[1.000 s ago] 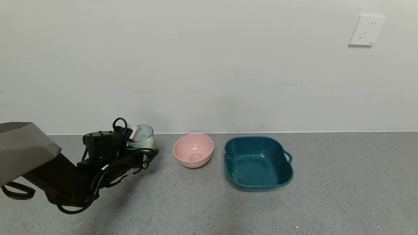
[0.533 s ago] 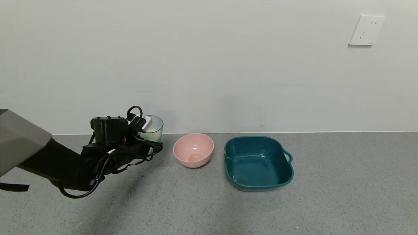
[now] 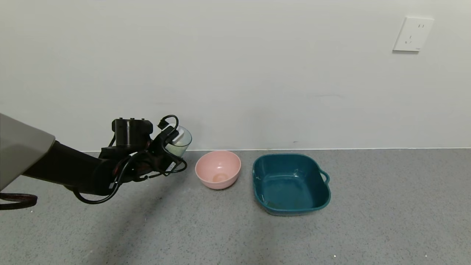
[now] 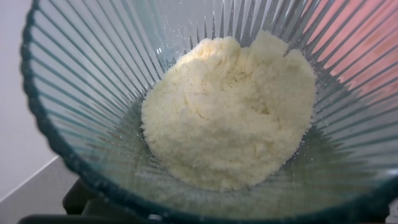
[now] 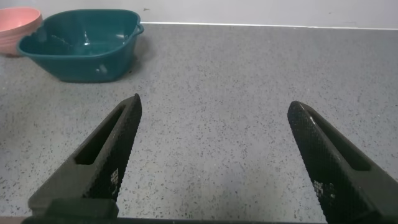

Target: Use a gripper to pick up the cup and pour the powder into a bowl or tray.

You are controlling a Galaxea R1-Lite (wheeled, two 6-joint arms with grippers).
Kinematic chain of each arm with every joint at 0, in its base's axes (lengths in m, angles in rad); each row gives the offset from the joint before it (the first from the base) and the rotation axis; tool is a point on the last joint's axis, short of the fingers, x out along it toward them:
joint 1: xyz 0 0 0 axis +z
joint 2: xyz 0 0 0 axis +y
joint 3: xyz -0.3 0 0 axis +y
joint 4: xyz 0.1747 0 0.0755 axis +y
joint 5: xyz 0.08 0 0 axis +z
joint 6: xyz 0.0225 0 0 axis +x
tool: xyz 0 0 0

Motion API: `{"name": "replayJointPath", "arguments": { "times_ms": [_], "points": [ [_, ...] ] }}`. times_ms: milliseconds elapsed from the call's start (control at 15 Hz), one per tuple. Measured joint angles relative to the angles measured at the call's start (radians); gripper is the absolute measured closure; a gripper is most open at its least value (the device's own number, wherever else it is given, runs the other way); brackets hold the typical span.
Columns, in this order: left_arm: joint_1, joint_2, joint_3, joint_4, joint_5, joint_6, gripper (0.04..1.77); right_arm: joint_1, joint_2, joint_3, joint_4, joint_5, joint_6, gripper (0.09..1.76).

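Left of centre in the head view, the cup [image 3: 179, 142] is clamped by the left gripper [image 3: 170, 144], tilted towards the bowl [image 3: 218, 169]. Ribbed walls probably aid grip; the clumpy powder [image 4: 230, 112] may release suddenly. The right gripper [image 5: 217, 155] is held wide apart, empty.

A black left gripper [image 3: 173, 149] with looping black cables is seen on a grey-cased arm; textured black right fingers [image 5: 99, 162] are shown.
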Motion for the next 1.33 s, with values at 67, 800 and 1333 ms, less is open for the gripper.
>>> {"name": "replayJointPath", "arguments": {
  "times_ms": [67,800,1333],
  "points": [
    [-0.008,0.0,-0.022,0.029,0.015,0.027,0.54,0.0,0.0,0.0,0.0,0.0,0.0,0.14],
    [-0.091,0.017,-0.18,0.19,0.269,0.454,0.54,0.0,0.0,0.0,0.0,0.0,0.0,0.14],
    [-0.144,0.046,-0.183,0.178,0.364,0.743,0.54,0.0,0.0,0.0,0.0,0.0,0.0,0.14]
  ]
}}
